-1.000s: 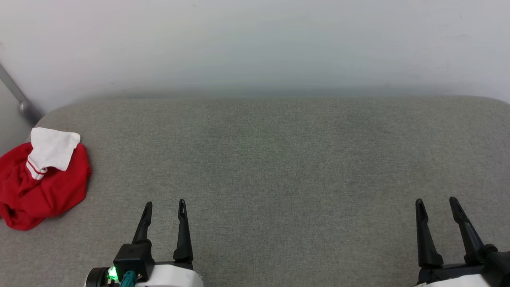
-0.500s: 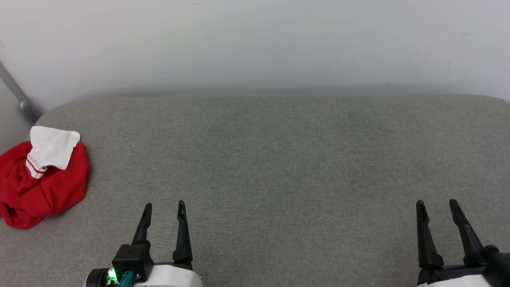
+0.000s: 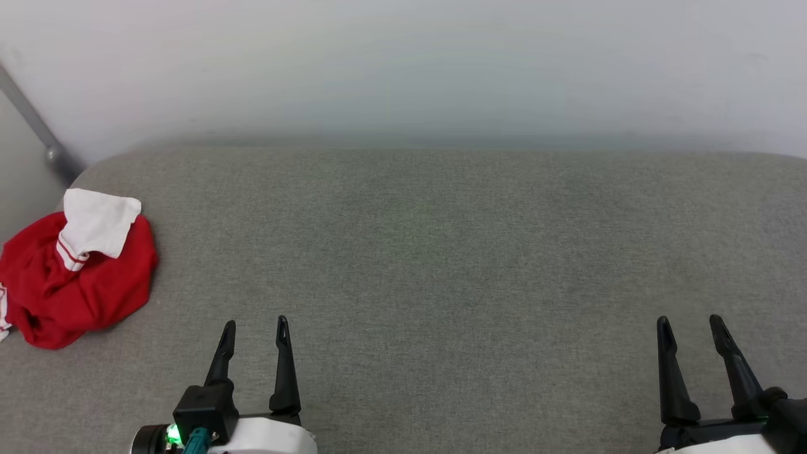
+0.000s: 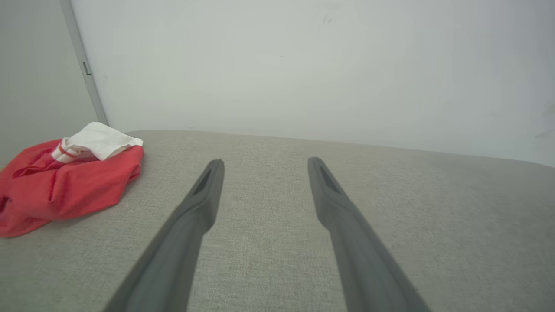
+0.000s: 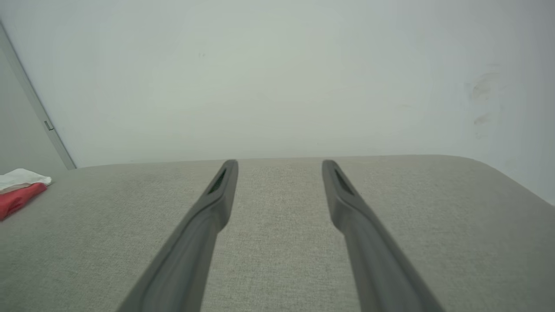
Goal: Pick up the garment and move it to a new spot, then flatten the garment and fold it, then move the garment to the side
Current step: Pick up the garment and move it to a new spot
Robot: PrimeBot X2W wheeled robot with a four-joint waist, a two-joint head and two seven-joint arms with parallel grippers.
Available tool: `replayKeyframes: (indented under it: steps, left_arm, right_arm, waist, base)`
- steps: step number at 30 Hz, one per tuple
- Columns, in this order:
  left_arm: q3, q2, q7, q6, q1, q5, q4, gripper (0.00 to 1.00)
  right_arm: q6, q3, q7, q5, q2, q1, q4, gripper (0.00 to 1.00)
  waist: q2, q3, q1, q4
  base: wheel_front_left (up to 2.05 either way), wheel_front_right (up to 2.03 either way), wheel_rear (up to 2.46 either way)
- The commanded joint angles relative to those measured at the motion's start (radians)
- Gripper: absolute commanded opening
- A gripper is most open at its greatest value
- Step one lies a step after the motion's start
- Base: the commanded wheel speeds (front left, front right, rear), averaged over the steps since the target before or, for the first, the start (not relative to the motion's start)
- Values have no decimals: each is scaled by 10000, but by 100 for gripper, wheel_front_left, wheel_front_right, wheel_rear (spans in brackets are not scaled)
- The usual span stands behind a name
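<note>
Camera shift (garment [image 3: 75, 277] beyond end effector [image 3: 254, 325])

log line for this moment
phase: before pick | garment: bunched, left end of grey cushion | left claw: open, empty | right claw: open, empty

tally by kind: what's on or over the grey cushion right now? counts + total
Shirt, red with a white sleeve, bunched up at the far left: 1
Grippers: 2, the left gripper and the right gripper, both open and empty
Total: 3
</note>
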Motion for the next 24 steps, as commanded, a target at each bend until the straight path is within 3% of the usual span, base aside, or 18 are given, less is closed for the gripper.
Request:
replayKeyframes:
  steps: [1, 24]
  left_arm:
    - [14, -7, -30, 52, -135, 59, 1, 100]
    - [489, -9, -28, 420, -467, -306, -95, 100]
  right_arm:
    - [-3, 26, -21, -23, 16, 27, -56, 100]
    - [-3, 54, -21, -479, 16, -214, -328, 100]
  waist:
    - [0, 21, 0, 152]
    - [0, 627, 0, 3280]
  base:
    - [0, 0, 0]
    - [0, 0, 0]
